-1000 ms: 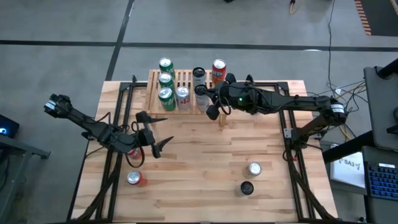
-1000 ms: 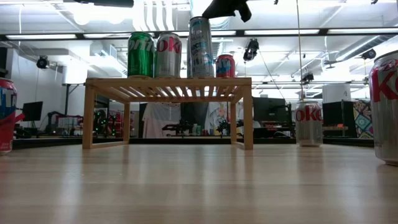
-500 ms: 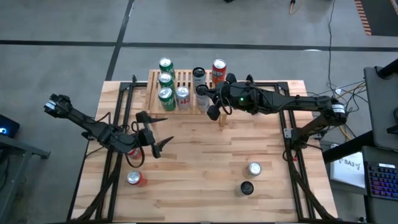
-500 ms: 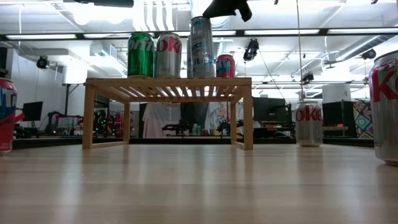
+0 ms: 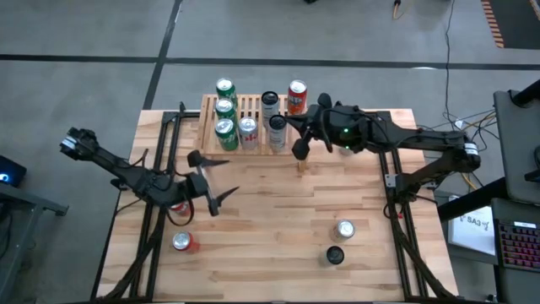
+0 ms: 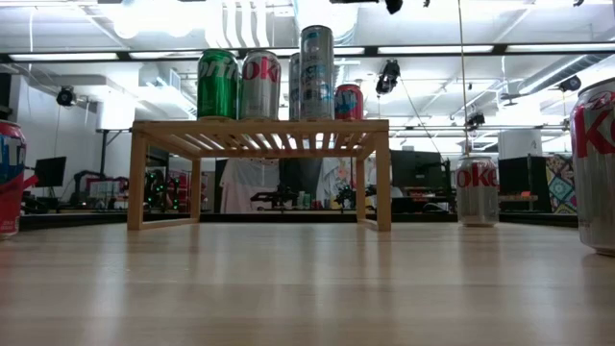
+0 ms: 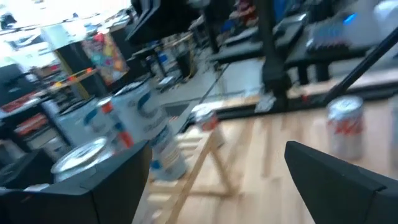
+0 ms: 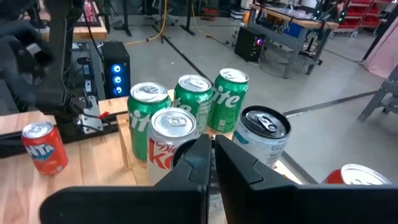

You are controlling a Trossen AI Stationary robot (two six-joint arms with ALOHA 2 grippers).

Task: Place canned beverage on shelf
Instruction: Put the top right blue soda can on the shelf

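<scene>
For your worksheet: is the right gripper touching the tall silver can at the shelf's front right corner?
Apart. In the high view the right gripper sits to the right of the tall silver can on the shelf.

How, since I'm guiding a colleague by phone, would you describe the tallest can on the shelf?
Find the low wooden shelf at the far edge of the table. In its front row, the tall can stands right of the Diet Coke can, seen from above. It is slim, silver with blue print, rising above its stubbier neighbours.
</scene>
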